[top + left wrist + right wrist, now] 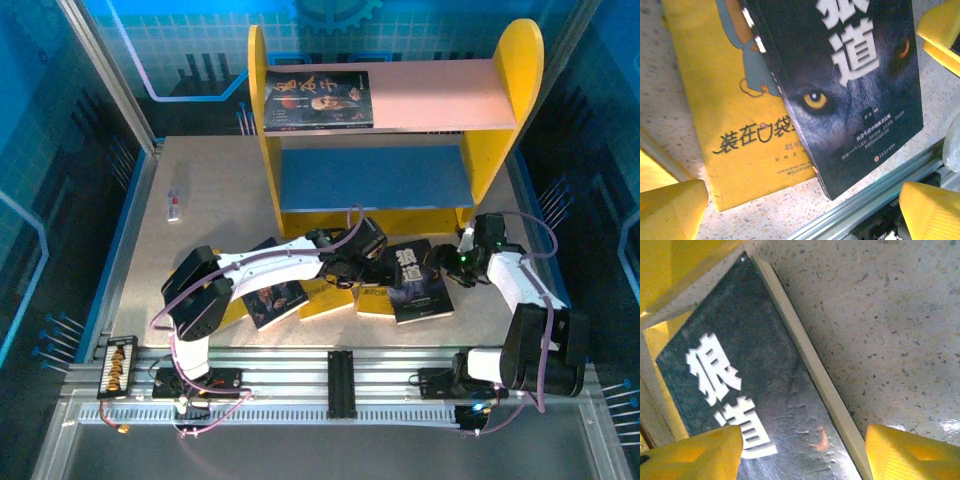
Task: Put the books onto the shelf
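one shelf [440, 95] at twelve o'clock. three dark books: the shelved book [318, 100] at twelve, the wolf book [420, 285] at four, another dark book [275, 298] at seven. two yellow books [328, 300] at six. one small white device [174, 206] at ten.

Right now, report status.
Left gripper open above wolf-cover book. Right gripper open, straddling its edge. One book on shelf, others on table. Nothing blocking shelf.

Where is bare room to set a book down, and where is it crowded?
The pink upper board is bare from the dark book to the right yellow panel. The blue lower board is bare. The table is bare left of the shelf, around the small white device. Crowded: the overlapping books before the shelf, under the left claw and right claw.
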`<state>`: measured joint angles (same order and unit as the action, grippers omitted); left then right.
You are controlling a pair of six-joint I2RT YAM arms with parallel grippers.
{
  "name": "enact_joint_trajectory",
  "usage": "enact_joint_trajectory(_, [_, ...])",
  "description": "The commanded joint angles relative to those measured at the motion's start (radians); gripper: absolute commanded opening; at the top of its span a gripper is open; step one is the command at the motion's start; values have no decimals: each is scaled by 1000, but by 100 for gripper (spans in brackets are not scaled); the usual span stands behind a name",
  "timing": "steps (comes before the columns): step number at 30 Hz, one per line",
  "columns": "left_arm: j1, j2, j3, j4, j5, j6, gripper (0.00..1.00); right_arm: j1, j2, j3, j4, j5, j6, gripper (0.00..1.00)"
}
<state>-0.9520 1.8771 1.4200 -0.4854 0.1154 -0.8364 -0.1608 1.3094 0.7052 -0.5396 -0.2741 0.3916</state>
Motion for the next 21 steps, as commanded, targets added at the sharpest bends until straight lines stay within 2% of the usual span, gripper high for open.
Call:
enact_joint_trajectory(1, [1,47,37,12,106,-6,99,-17,29,13,-25,-16,-24,65])
enact_joint_trajectory(11, [1,121,69,30,170,-7,99,-12,80,9,-8,-23,-34,60])
enact_joint_trajectory(21, [1,167,82,48,206,-26,99,69,102,-18,19,-41,-3,54])
